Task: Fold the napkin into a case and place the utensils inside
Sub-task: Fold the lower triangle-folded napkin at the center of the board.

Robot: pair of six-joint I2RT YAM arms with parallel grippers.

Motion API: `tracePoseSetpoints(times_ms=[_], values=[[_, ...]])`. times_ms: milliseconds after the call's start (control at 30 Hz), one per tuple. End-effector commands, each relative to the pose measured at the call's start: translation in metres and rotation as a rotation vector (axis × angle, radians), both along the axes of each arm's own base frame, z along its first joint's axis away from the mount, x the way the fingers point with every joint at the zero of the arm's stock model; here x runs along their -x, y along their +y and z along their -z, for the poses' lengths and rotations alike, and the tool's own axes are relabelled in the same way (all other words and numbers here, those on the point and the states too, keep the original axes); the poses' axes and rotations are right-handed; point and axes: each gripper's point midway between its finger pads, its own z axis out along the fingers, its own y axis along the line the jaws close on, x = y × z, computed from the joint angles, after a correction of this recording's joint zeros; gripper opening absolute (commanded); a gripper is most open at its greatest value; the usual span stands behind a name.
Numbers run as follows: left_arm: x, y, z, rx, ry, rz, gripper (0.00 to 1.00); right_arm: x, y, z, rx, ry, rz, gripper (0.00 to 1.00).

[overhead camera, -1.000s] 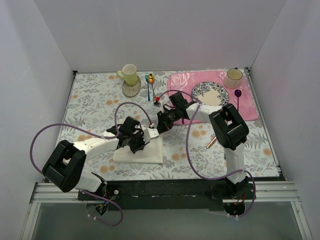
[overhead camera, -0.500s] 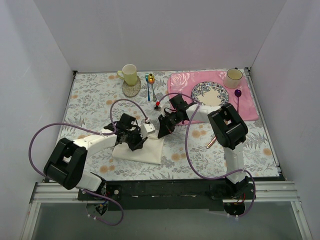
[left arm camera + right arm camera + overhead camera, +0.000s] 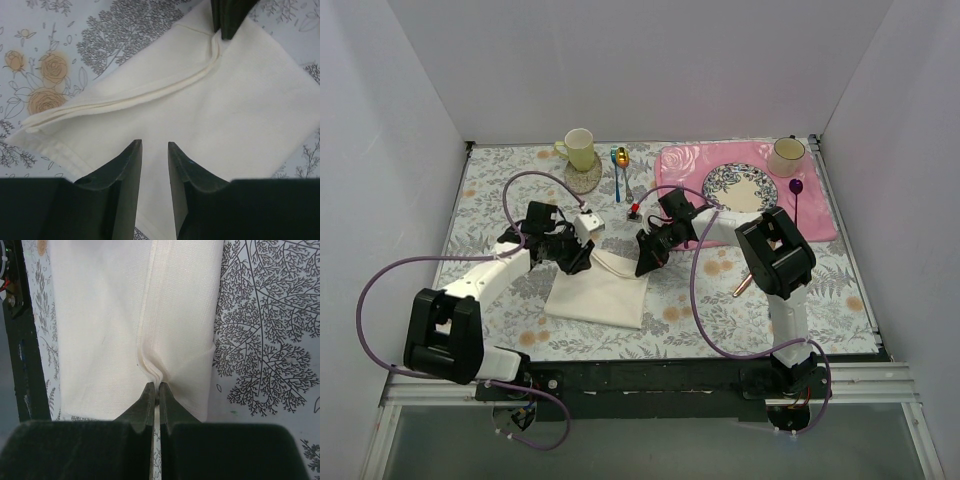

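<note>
The cream-white napkin (image 3: 598, 296) lies folded on the flowered cloth in front of both arms. My right gripper (image 3: 644, 267) is shut on a bunched fold at the napkin's far right edge (image 3: 170, 315), pinched between the tips (image 3: 156, 386). My left gripper (image 3: 578, 264) hovers over the napkin's far left corner, with its jaws a little apart and empty (image 3: 155, 145); the napkin (image 3: 240, 100) lies below them. The copper knife (image 3: 742, 285) lies right of the napkin. The gold-bowled spoon (image 3: 622, 157) lies at the back by the cup.
A yellow cup (image 3: 579, 148) on a coaster stands at the back. A pink placemat (image 3: 680, 165) holds a patterned plate (image 3: 740, 187), a cup (image 3: 786, 155) and a purple spoon (image 3: 797, 200). A blue handle (image 3: 617, 186) lies by the spoon. White walls enclose three sides.
My left gripper has pulled back and to the left, off the middle of the napkin to its far left corner. The right gripper has stayed pinched on the napkin's edge.
</note>
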Motion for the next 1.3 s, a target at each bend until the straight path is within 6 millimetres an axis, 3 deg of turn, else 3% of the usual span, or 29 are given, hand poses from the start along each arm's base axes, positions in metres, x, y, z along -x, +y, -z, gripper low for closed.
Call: tracePoseSetpoints(times_ms=[0,67,333,500,700,833,1100,1267], values=[[0.037,-0.012,-0.001,0.002,-0.051,0.228,0.26,-0.011,-0.001,0.001,0.040,-0.072,0.006,0.01],[0.050,-0.014,0.016,-0.062,-0.056,0.290,0.24,-0.012,0.001,-0.001,0.035,-0.071,0.000,0.01],[0.059,-0.003,0.062,-0.208,0.060,0.247,0.13,-0.013,0.011,-0.029,-0.013,-0.093,-0.034,0.01],[0.066,0.007,0.082,-0.255,0.114,0.217,0.10,0.005,0.015,-0.043,-0.042,-0.094,-0.096,0.01],[0.067,0.008,0.084,-0.256,0.123,0.196,0.09,0.032,0.009,-0.032,-0.018,-0.106,-0.168,0.01],[0.069,0.010,0.087,-0.266,0.130,0.195,0.09,0.036,0.007,-0.030,-0.018,-0.109,-0.182,0.01],[0.072,0.011,0.087,-0.266,0.132,0.199,0.09,0.020,0.018,-0.051,-0.062,-0.156,-0.166,0.01],[0.075,0.013,0.090,-0.269,0.141,0.196,0.08,0.034,0.016,-0.064,-0.106,-0.130,-0.216,0.01]])
